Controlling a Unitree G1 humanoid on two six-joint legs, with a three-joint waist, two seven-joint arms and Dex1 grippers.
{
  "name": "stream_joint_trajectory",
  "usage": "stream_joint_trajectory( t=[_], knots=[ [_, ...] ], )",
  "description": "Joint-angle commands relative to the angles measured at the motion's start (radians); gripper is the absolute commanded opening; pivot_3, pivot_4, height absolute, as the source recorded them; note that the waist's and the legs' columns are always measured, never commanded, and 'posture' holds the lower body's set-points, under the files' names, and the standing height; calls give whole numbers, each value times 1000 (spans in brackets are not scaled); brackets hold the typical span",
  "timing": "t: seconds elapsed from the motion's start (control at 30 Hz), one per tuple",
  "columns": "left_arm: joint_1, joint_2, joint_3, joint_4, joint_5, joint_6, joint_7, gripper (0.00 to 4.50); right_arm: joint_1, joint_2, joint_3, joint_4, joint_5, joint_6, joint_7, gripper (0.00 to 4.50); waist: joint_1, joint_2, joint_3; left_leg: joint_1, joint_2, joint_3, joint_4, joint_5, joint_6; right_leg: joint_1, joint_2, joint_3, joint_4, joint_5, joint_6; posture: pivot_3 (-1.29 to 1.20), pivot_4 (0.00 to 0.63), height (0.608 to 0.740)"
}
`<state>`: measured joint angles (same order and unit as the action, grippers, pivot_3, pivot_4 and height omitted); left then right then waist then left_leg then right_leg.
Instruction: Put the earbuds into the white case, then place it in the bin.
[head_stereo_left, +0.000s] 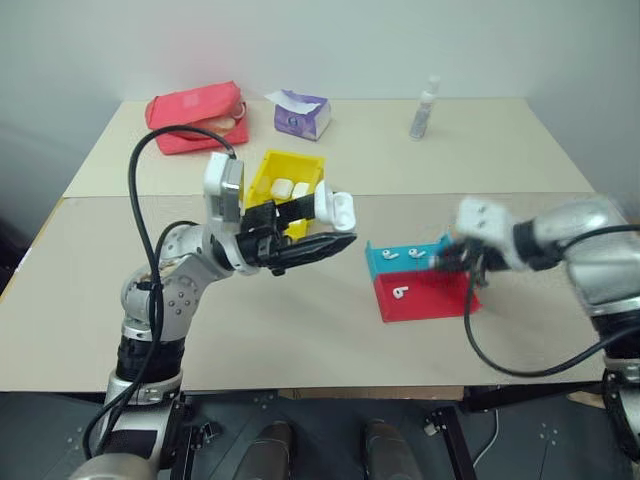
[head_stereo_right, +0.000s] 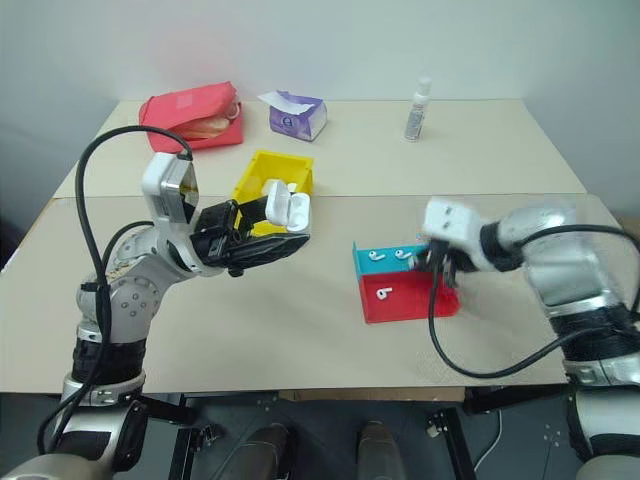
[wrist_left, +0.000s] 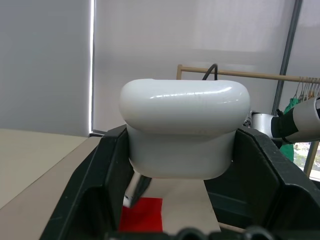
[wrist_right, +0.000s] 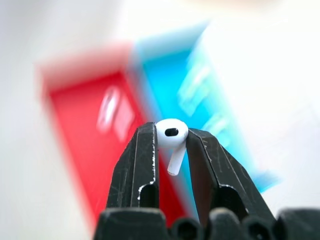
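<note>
Right gripper (wrist_right: 171, 150) pinches one glossy white earbud (wrist_right: 171, 137) between its fingertips, just above the teal-and-red tray (head_stereo_left: 425, 300), where three more earbuds (head_stereo_left: 400, 293) lie. Left gripper (head_stereo_left: 300, 235) clamps the white case (head_stereo_left: 335, 207), lid hinged open, above the surface near the yellow bin (head_stereo_left: 262, 170). Behind stand a red pouch (head_stereo_left: 195, 115), tissue box (head_stereo_left: 302, 113) and small bottle (head_stereo_left: 424, 110).

Head stereo pair: high, facing forward-down over table (head_stereo_left: 300, 340); both share tray (head_stereo_left: 415, 290) centre-right, bin (head_stereo_right: 262, 175) upper centre
Left wrist cam: close behind white case (wrist_left: 185, 132), level, facing window; red tray part at bottom centre
Right wrist cam: close, facing down at tray (wrist_right: 115, 125), earbud (wrist_right: 171, 140) centre
</note>
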<state>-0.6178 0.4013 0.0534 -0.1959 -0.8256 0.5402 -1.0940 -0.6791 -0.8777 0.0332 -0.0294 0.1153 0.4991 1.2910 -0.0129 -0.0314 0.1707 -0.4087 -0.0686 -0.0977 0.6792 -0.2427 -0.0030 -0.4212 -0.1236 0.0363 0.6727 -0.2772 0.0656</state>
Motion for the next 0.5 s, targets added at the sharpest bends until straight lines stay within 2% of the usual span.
stream_joint_trajectory(
  t=[0.03, 0.13, 0.3, 0.4, 0.5],
  knots=[
    [-64, -3, -3, 34, -3, -35, -56, 2790, 22, 184, -423, -255, 367, 239, -243, 640, 1, 0, 0, 0, 0, 0, 0, 0, 0, 0, 0, 0, 0, 0, 0, 0, 150, 740],
    [-102, -8, -11, 79, 4, -43, -85, 2790, 19, 292, -512, -397, 564, 311, -389, 640, 0, 0, 0, 1, 1, 0, 0, -1, 1, 1, 0, 0, 0, 0, 0, 0, 150, 740],
    [-153, -25, -30, 140, 10, -44, -125, 2790, 4, 419, -493, -558, 769, 386, -582, 640, -4, 0, 0, 2, 0, 0, 0, -3, 6, 0, 0, 1, 2, 0, 0, 0, 150, 740],
    [-174, -31, -38, 169, 7, -28, -150, 2790, 8, 451, -417, -613, 805, 396, -692, 640, -5, 0, 0, 2, 0, 0, 0, -3, 6, 0, 0, 1, 4, 0, 0, 0, 150, 740],
    [-184, -34, -43, 182, 13, -28, -167, 2790, 25, 452, -351, -624, 813, 384, -734, 640, -7, 0, 0, 2, -1, 0, 0, -3, 6, 0, 0, 1, 4, 0, 0, 0, 150, 740]
  ],
)
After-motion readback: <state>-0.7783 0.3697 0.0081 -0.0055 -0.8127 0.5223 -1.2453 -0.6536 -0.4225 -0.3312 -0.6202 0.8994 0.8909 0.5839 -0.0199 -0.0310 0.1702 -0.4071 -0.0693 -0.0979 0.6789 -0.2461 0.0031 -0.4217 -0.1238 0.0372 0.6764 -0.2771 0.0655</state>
